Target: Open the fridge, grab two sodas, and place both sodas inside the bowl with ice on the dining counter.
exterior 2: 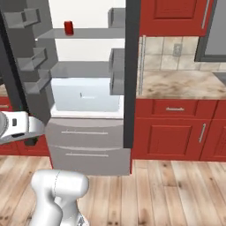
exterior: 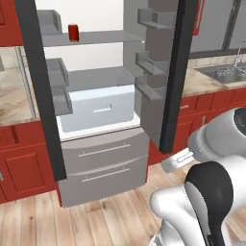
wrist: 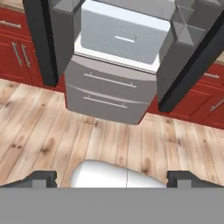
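The fridge [exterior: 103,163] stands with both upper doors swung wide, so its white inside and grey shelves show; its two bottom drawers [wrist: 109,92] are closed. A red soda [exterior: 73,32] stands upright on the top shelf, left of the middle, and shows again as the soda [exterior 2: 68,27] from the other side. My gripper [wrist: 113,178] is open, its fingertips [wrist: 41,177] far apart with nothing between them. It hangs low over the wooden floor, well short of the fridge [exterior 2: 86,145] and aimed at its drawers. The bowl and the dining counter are out of view.
The open right door [exterior: 175,72] with its grey bins juts toward me, and the left door [exterior: 41,86] does the same. Red cabinets [exterior 2: 176,137] with marbled countertops flank the fridge. A sink [exterior: 226,72] lies at the right. A pale crisper drawer [exterior: 98,108] fills the fridge's lower compartment.
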Robot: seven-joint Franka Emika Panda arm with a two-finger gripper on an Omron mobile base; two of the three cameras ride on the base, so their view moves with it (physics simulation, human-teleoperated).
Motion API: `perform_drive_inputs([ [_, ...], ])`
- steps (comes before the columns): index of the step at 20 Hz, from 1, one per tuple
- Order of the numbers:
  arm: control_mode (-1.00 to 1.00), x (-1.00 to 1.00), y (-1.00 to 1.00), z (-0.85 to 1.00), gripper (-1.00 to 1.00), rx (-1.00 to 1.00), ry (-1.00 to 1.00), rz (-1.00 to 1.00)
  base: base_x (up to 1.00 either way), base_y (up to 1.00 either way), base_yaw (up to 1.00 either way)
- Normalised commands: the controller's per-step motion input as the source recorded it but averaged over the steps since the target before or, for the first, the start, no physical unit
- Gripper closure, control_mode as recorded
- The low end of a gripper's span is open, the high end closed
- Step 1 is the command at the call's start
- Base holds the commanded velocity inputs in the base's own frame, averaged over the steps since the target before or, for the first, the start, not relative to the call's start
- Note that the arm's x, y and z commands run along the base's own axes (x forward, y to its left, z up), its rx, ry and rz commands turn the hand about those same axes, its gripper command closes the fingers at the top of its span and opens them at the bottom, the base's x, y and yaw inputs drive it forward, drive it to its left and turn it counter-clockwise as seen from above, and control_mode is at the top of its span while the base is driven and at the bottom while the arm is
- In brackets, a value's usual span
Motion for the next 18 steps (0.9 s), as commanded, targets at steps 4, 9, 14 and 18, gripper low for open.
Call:
perform_drive_inputs([
  [4, 1.00, 0.00, 0.00, 0.00, -1.00, 0.00, 0.00, 0.00, 1.00, -0.26, 0.01],
  [9, 1.00, 0.00, 0.00, 0.00, -1.00, 0.00, 0.00, 0.00, 1.00, -0.19, 0.01],
  [14, 1.00, 0.00, 0.00, 0.00, -1.00, 0.00, 0.00, 0.00, 0.93, -0.01, 0.00],
  [18, 1.00, 0.00, 0.00, 0.00, -1.00, 0.00, 0.00, 0.00, 0.72, 0.02, 0.00],
])
